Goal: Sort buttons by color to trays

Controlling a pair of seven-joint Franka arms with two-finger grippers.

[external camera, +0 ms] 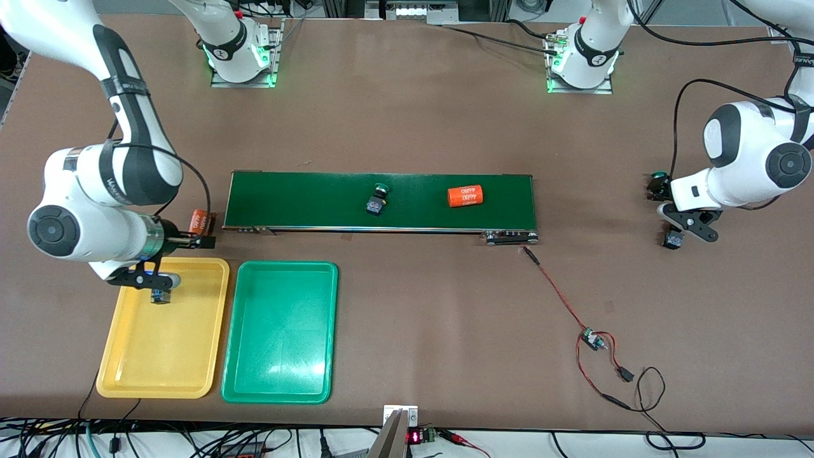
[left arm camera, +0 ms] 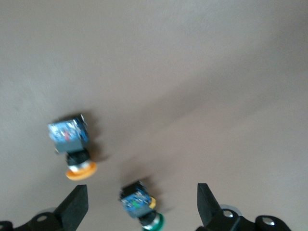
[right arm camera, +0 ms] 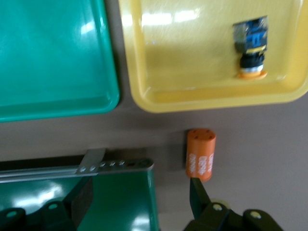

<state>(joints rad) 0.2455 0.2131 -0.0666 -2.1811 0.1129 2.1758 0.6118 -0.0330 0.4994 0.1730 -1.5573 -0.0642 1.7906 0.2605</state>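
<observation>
At roughly 8 o'clock on the brown worktop (external camera: 407, 127), front view as dial: the yellow rectangular plastic tray (external camera: 127, 375) holds one yellow-capped push-button switch (external camera: 161, 296), lying on its side near the tray's 12 o'clock rim. The right gripper (right arm camera: 142, 202) hangs over that rim, fingers apart, nothing between them. The green plastic tray (external camera: 280, 331) sits just beside it at 7 o'clock.

Centre: a green-capped button (external camera: 377, 198) lies on the long dark-green conveyor belt (external camera: 305, 191), with an orange printed cylinder (external camera: 465, 196) toward 3 o'clock of it. A second orange cylinder (right arm camera: 200, 154) lies just off the belt's 9 o'clock end, near the right gripper.

At 3 o'clock: the left gripper (left arm camera: 142, 211) is well above the worktop, fingers spread and not clamped, over but not yet around another green-capped button (left arm camera: 139, 204); another yellow-capped button (left arm camera: 72, 144) lies close by.

Risks, judged:
- The green-capped button under the left gripper lies tilted; closing on cap or corner may twist it out.
- A finger may nudge the neighbouring yellow one.
- The right gripper may clip the loose cylinder.
- The belt may carry its button out of reach.
</observation>
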